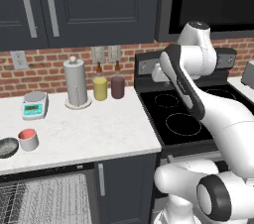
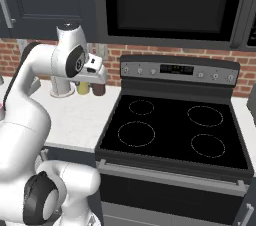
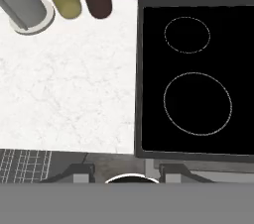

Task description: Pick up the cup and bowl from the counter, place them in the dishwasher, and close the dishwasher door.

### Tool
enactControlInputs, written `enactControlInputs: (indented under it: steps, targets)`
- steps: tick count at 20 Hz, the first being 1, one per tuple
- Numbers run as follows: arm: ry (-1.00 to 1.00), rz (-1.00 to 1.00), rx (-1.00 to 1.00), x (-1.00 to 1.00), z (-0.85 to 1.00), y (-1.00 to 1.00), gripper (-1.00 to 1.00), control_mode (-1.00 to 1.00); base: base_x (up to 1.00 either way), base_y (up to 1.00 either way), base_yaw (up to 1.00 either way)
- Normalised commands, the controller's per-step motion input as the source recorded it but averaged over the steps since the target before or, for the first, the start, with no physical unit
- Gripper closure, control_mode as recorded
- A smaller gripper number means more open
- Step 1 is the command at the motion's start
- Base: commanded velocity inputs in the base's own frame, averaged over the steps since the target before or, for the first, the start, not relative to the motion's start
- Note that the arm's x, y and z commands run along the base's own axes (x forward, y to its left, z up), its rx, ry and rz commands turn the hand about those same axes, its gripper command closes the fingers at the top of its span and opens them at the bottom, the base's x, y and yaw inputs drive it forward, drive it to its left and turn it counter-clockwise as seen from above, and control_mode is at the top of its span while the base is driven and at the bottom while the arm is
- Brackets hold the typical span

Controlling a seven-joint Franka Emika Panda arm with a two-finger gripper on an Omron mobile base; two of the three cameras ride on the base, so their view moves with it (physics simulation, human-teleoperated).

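Observation:
The white cup [image 1: 28,139] with its red-pink inside stands near the left end of the white marble counter [image 1: 99,129]. The dark grey bowl [image 1: 7,147] sits just left of it, almost touching. Below the counter's front edge the dishwasher's wire rack [image 1: 44,199] shows, and it shows again as the rack [image 3: 20,166] in the hand view. The dishwasher door is lowered open beneath the rack. My gripper [image 3: 126,172] hangs open and empty high over the seam between counter and stove, far right of the cup and bowl. Its fingertips [image 3: 82,171] stand wide apart.
A paper towel holder [image 1: 76,83], a yellow canister [image 1: 100,88] and a maroon canister [image 1: 117,86] line the brick back wall. A teal-faced scale [image 1: 34,105] sits behind the cup. The black stove top [image 1: 183,119] adjoins the counter on the right.

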Motion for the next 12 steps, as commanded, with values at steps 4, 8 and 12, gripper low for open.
enactControlInputs:
  steps: [4,8,12]
  targets:
    - [-0.11,0.00,-0.01,-0.40,0.00,0.01,-1.00,-1.00,0.00,0.00,0.00]
    - [-0.18,0.02,-0.02,-0.84,0.00,0.14,-1.00,-1.00,0.00,0.00,0.00]
    - [-0.04,0.01,0.00,-0.82,-0.05,0.10,-1.00,-1.00,0.00,0.00,0.00]
